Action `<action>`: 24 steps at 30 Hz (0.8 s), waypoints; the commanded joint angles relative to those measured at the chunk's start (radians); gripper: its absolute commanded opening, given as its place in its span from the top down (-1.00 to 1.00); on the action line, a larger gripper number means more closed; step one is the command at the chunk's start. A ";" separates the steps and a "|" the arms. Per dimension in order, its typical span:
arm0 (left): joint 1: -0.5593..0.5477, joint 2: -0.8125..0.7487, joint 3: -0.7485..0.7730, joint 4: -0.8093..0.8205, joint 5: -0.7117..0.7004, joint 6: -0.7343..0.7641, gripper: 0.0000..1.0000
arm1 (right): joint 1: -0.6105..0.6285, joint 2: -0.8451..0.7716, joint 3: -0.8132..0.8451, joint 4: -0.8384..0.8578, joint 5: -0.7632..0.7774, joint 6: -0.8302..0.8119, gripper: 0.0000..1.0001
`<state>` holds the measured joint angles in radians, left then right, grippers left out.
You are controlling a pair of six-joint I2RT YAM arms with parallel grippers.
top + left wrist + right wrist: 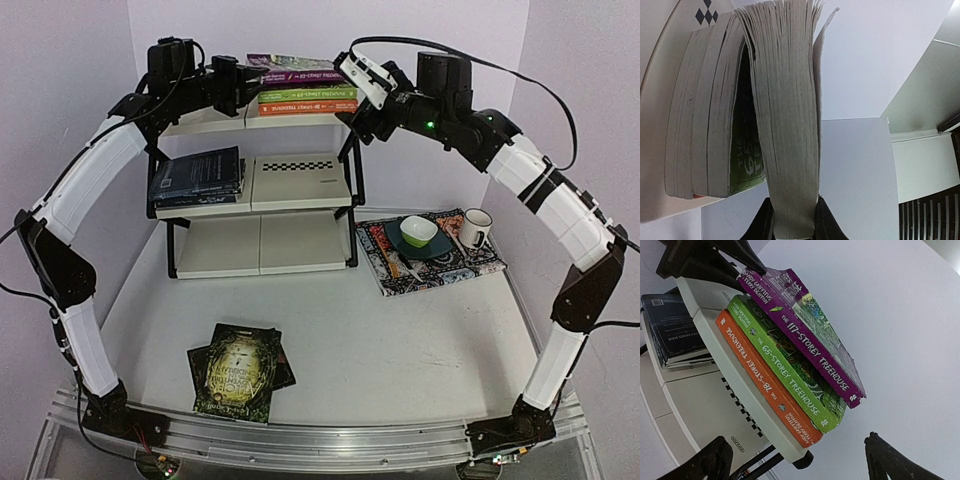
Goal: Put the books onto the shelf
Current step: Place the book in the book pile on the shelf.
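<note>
On the top tier of the shelf [300, 182] three books lie stacked: orange [305, 108] at the bottom, bright green [308, 95], purple [300, 72] on top. My left gripper [243, 85] is shut on the left end of the purple book [785, 125], whose page edges are pinched between its black fingers [762, 222]. My right gripper [800, 465] hangs open just off the stack's right end, spines facing it, with nothing between its fingers. Dark blue books [197, 177] lie on the middle tier. Dark green-gold books [240, 370] lie on the table, front left.
A patterned mat [430, 262] lies right of the shelf with a green bowl [418, 232] on it and a white mug [476, 228] at its far edge. The bottom tier [260, 245] shows only cream panels. White walls close in behind and beside the shelf.
</note>
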<state>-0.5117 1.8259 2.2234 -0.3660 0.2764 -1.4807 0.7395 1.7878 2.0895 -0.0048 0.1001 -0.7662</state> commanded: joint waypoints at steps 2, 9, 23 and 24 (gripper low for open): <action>0.017 -0.014 0.068 0.111 0.087 -0.034 1.00 | -0.031 -0.019 0.031 0.016 -0.001 0.193 -0.85; 0.033 -0.004 0.083 0.113 0.152 -0.041 1.00 | -0.100 0.006 0.096 -0.037 -0.086 0.376 -0.83; 0.074 0.026 0.109 0.114 0.272 -0.055 1.00 | -0.147 0.104 0.210 -0.046 -0.209 0.492 -0.58; 0.075 0.024 0.106 0.113 0.276 -0.055 1.00 | -0.146 0.111 0.220 -0.046 -0.213 0.493 -0.55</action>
<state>-0.4488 1.8706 2.2704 -0.3660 0.5007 -1.5215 0.5949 1.8751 2.2375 -0.0898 -0.0608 -0.3103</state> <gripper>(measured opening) 0.210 0.800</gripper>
